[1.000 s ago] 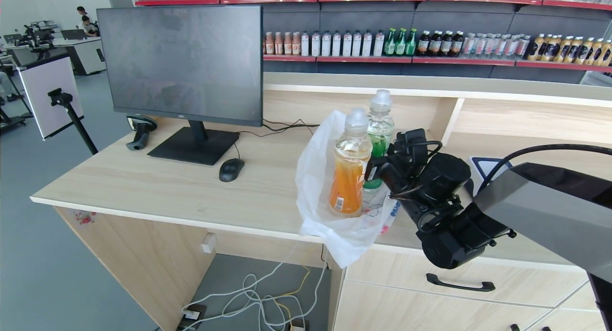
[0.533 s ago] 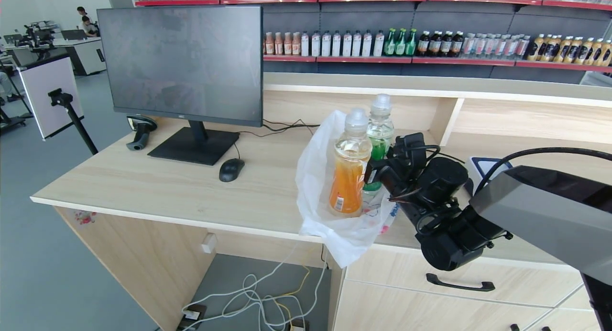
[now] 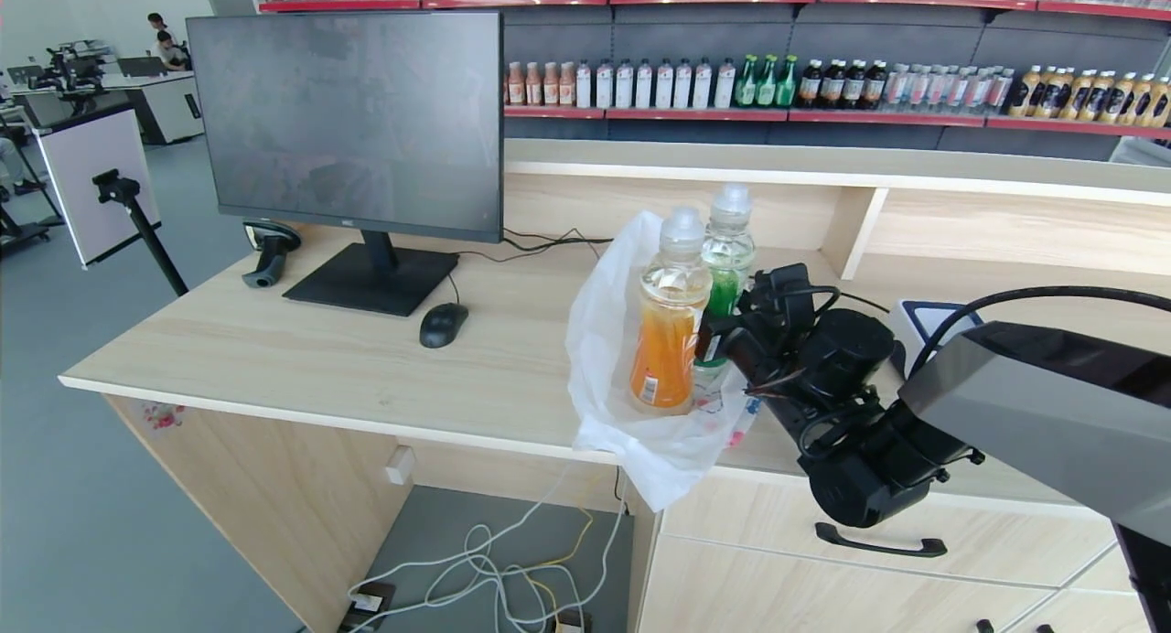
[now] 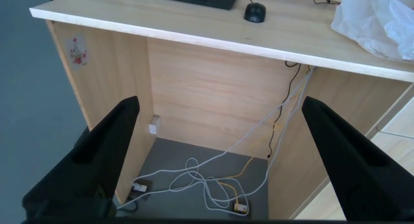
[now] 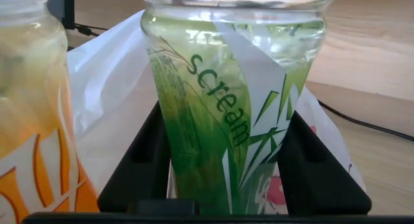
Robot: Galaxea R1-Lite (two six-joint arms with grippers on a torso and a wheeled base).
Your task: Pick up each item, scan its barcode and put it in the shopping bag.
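Right tool [image 5: 226,169] is clamping your green bottle [image 3: 729,249] in the shopping bag [image 3: 599,340] overhanging the counter [image 3: 320,359] edge. Left tool [image 4: 220,146] is hanging spread apart.

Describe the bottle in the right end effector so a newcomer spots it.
On the wooden counter, right of the monitor, two upright bottles stand in a white shopping bag. The green bottle is the farther one, in the right end effector: green drink, leafy label, unlike the orange bottle in front.

Right arm's stretched out forward, right gripper [image 3: 721,340] clamped on the green bottle [image 5: 220,120] between its fingers. Left gripper [image 4: 220,101] hangs low, fingers spread wide.
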